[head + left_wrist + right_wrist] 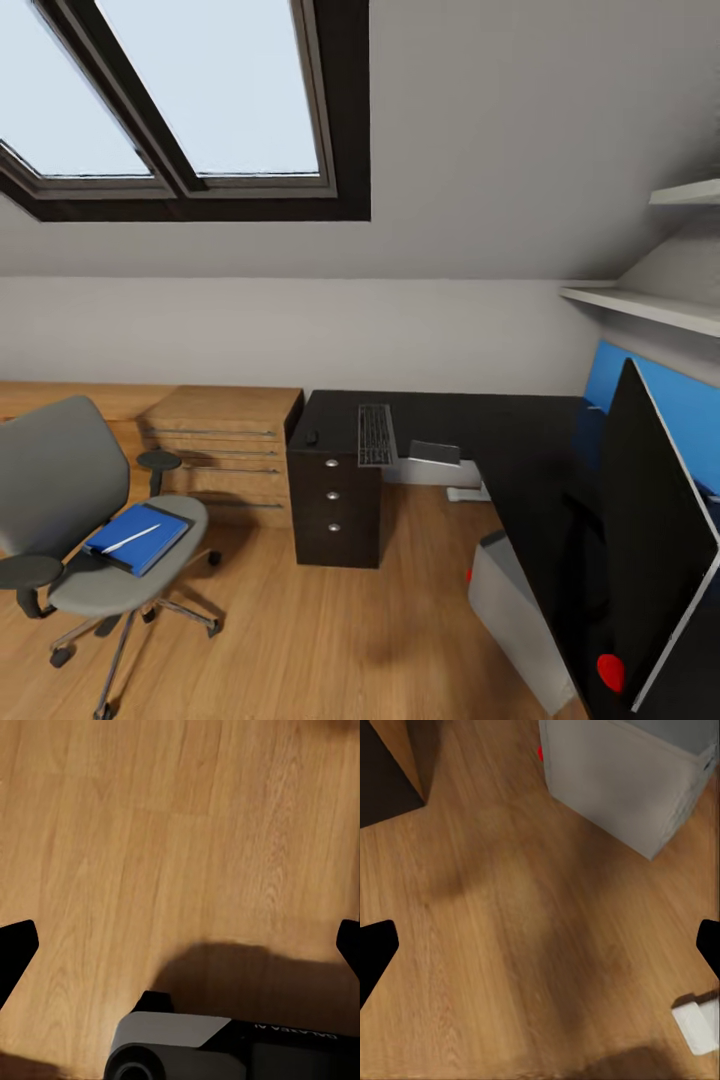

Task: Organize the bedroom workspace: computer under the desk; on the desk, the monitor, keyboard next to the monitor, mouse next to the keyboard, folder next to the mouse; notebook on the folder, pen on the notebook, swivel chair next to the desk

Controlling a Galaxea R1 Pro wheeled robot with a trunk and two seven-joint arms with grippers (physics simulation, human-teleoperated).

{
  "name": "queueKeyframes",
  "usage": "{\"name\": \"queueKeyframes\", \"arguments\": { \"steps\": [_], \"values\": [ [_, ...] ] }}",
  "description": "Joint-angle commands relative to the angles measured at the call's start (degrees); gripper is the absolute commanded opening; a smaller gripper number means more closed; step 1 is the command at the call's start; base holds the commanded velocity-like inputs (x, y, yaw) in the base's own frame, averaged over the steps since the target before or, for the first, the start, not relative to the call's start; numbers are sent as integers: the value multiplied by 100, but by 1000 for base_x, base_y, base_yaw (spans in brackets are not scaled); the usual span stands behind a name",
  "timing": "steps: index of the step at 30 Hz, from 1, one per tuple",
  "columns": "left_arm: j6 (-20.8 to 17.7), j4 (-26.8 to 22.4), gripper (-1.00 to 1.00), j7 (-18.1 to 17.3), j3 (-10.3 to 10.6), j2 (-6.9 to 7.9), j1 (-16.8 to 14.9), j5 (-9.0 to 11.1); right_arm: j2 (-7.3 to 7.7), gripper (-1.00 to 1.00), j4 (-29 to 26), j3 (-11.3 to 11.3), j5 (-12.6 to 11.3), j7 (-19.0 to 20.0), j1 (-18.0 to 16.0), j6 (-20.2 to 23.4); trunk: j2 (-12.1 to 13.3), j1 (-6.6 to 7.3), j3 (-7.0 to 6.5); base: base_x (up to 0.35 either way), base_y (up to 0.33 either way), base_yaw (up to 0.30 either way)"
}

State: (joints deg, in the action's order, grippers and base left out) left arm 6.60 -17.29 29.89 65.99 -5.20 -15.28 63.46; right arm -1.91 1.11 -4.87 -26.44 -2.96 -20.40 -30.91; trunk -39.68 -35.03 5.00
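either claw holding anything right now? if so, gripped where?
Nothing held. Left claw and right claw are both open over bare wood floor, with no object between the fingertips. The folder lies on the swivel chair.

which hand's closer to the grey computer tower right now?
Right. The right hand hangs over the floor with the computer just ahead; the left hand hangs over floor by the robot's base.

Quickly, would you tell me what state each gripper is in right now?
Left gripper: open, holding nothing, above bare wooden floor.
Right gripper: open, holding nothing, also over the floor.
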Motion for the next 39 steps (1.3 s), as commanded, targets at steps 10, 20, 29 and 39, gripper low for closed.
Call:
{"name": "queueKeyframes", "arguments": {
  "steps": [10,20,29,39],
  "values": [
    [34,-3,100,26,45,2,-3,61,-3,100,12,-49,-20,-30,-8,-21,-9,2,10,-338,0,0],
    [34,-4,100,26,42,2,-5,61,-3,100,12,-49,-22,-30,-8,-21,-9,2,10,-338,0,0],
    [34,-5,100,26,38,2,-6,61,-3,100,12,-49,-24,-30,-8,-21,-9,2,10,-300,-28,0],
    [34,-5,100,26,39,4,-5,61,-3,100,12,-49,-22,-30,-8,-21,-9,2,10,-66,-45,0]
  ]
}}
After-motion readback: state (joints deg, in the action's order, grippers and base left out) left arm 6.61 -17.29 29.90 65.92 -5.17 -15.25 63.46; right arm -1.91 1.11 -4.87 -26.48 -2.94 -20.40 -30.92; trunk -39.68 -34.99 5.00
